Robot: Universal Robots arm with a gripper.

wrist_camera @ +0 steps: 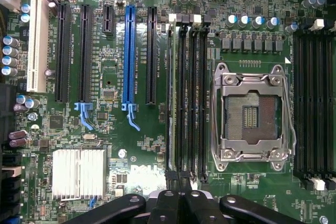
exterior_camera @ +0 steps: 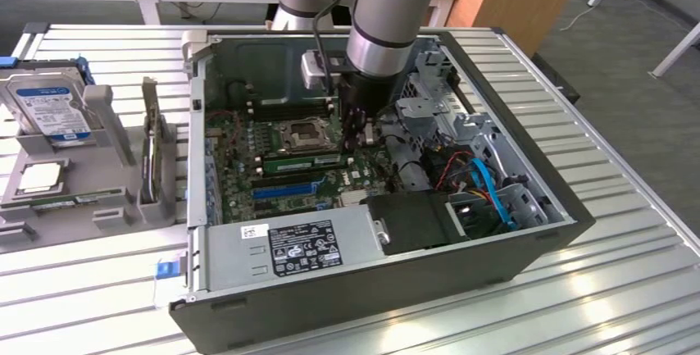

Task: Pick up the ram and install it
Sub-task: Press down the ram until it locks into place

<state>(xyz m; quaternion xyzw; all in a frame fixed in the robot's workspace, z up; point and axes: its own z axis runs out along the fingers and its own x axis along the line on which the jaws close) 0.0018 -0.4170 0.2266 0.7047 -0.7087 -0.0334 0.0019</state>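
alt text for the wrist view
A shut gripper hangs over a green motherboard, in line with a bank of black memory slots; a ram stick sits in the outermost one. An open CPU socket lies beside the slots.

I'm seeing a green motherboard (wrist_camera: 142,145) dotted with tiny silver and black parts. The ram (exterior_camera: 306,161) is showing green with a pale strip. One slot (wrist_camera: 129,56) is glowing blue among black ones (wrist_camera: 63,51), and a white slot (wrist_camera: 38,43) is sitting alongside. The heatsink (wrist_camera: 79,174) is looking silver and ribbed. The socket (wrist_camera: 252,111) is shining metallic grey. The black claw (wrist_camera: 181,205) is edging in. The arm (exterior_camera: 394,2) is wearing grey with a light-blue cap. The case (exterior_camera: 361,306) is looking dark grey, blue cables (exterior_camera: 493,195) are showing inside, and the surface (exterior_camera: 612,289) is gleaming in silver stripes.
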